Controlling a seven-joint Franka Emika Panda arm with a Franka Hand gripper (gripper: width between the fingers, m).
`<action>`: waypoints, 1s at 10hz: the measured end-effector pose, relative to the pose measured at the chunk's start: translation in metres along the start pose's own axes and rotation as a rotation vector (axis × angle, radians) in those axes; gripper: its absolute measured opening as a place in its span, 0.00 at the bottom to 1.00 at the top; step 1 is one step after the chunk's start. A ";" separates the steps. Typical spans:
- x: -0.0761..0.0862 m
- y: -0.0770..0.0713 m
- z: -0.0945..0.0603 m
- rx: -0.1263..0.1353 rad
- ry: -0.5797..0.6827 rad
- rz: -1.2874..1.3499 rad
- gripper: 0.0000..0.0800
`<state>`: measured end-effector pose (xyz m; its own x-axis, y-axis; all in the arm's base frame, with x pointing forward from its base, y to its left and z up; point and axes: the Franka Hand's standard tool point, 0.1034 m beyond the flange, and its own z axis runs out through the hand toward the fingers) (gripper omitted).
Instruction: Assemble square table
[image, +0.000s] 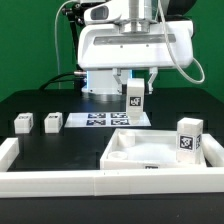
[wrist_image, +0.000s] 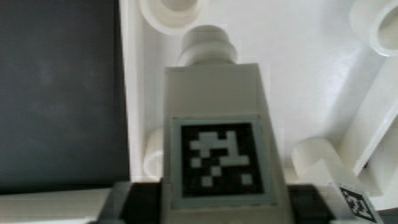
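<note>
My gripper (image: 133, 90) is shut on a white block leg (image: 133, 97) with a black-and-white tag and holds it in the air, behind the square slab (image: 128, 157). The slab lies rimmed side up at the exterior view's lower right. In the wrist view the held leg (wrist_image: 217, 120) fills the middle, its peg end pointing away over the slab (wrist_image: 329, 90). My gripper (wrist_image: 219, 197) clamps it from both sides. A second leg (image: 190, 137) stands upright at the slab's right corner. Two more legs (image: 23, 122) (image: 52, 121) lie on the black table at the left.
The marker board (image: 100, 119) lies flat on the table below the held leg. A long white rail (image: 60, 184) runs along the front and up the left side (image: 10, 150). The robot's white base (image: 130, 50) stands behind.
</note>
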<state>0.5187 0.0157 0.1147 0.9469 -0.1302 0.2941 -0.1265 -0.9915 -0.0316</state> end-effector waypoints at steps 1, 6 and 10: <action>0.016 0.003 -0.002 0.005 -0.003 0.022 0.37; 0.037 0.015 -0.002 -0.021 0.118 -0.009 0.37; 0.043 0.021 0.010 -0.063 0.266 -0.039 0.37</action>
<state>0.5601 -0.0106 0.1168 0.8415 -0.0775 0.5347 -0.1179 -0.9922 0.0417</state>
